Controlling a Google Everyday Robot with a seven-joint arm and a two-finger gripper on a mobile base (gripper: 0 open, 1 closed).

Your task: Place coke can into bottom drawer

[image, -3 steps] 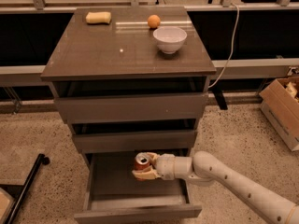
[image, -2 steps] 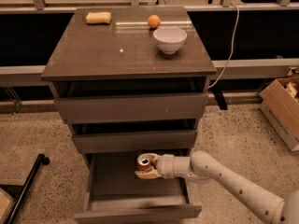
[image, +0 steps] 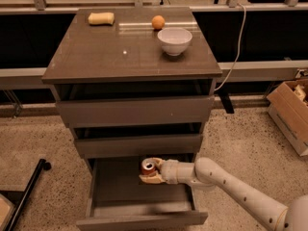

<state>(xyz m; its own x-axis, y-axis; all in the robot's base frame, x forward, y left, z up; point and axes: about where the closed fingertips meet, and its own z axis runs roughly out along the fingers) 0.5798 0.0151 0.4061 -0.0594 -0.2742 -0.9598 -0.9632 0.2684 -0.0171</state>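
Your claw (image: 150, 172) grips the coke can (image: 147, 167) over the far part of the open bottom drawer (image: 139, 209). The can stands roughly upright, silver top up.

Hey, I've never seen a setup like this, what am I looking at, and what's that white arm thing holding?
This is one camera view, looking down at the front of a grey-brown cabinet. The white tube entering from the lower right is a robot arm. Its gripper is shut on a red coke can, held over the open bottom drawer. On the cabinet top sit a white bowl, an orange and a yellow sponge. A cardboard box stands on the floor at right.
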